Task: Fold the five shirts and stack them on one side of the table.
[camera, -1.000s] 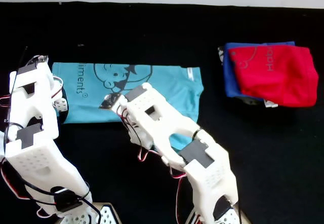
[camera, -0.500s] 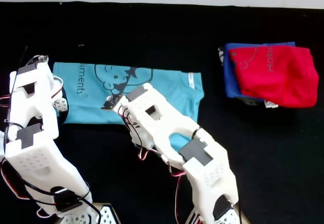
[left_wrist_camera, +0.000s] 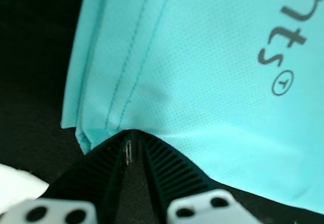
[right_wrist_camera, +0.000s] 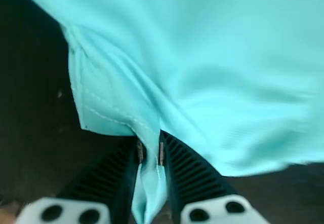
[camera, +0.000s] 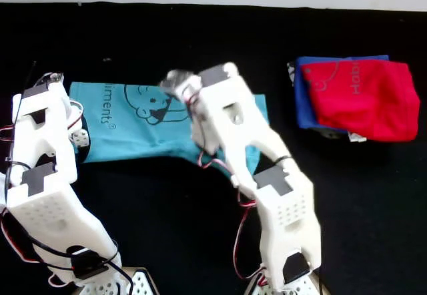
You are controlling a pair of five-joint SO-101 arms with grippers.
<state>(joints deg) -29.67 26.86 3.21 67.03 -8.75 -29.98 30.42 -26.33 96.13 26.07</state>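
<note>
A light blue shirt (camera: 137, 118) with a dark print lies folded on the black table (camera: 153, 35) at the left middle. My left gripper (left_wrist_camera: 132, 150) is shut on the shirt's (left_wrist_camera: 202, 67) near left edge; in the high view that arm (camera: 41, 128) stands at the shirt's left end. My right gripper (right_wrist_camera: 149, 155) is shut on a fold of the shirt (right_wrist_camera: 212, 62); in the high view it (camera: 177, 81) is lifted over the shirt's middle. A red shirt (camera: 363, 98) lies folded on a blue one (camera: 301, 98) at the right.
The table's far edge (camera: 213, 4) runs along the top against a pale wall. Both arm bases (camera: 280, 275) stand at the near edge. Bare black cloth lies between the light blue shirt and the stack.
My right gripper has risen and swung toward the far side with the shirt's near edge in it, pulling the cloth up and over. The left arm has stayed put.
</note>
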